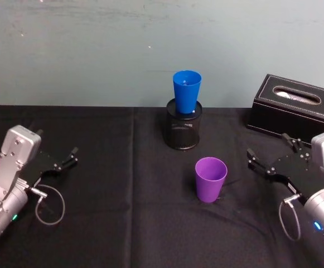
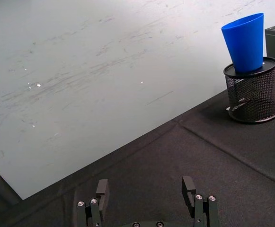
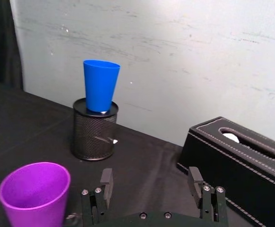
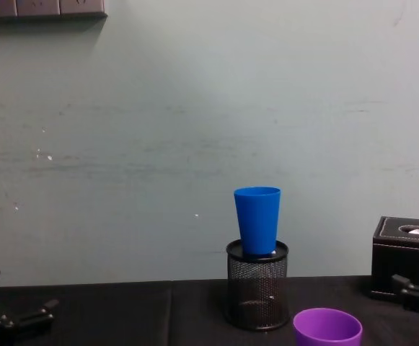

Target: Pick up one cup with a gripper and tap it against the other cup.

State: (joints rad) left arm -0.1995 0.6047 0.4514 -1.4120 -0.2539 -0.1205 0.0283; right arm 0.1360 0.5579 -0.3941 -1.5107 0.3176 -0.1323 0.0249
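Observation:
The purple cup (image 1: 210, 178) stands upright on the black cloth near the middle; it also appears as the purple cup (image 3: 35, 193) and the purple cup (image 4: 327, 328). The blue cup (image 1: 186, 91) stands upright on an upturned black mesh pen holder (image 1: 183, 128) behind it, seen too as the blue cup (image 3: 100, 85), blue cup (image 2: 245, 41) and blue cup (image 4: 257, 219). My right gripper (image 1: 268, 155) hovers open to the right of the purple cup, a short gap away, holding nothing; right gripper (image 3: 150, 183). My left gripper (image 1: 67, 159) rests open at the far left; left gripper (image 2: 146, 190).
A black tissue box (image 1: 293, 103) sits at the back right, just behind the right gripper. The pale wall (image 1: 95, 50) closes the table's far edge. Black cloth (image 1: 122, 212) covers the table between the arms.

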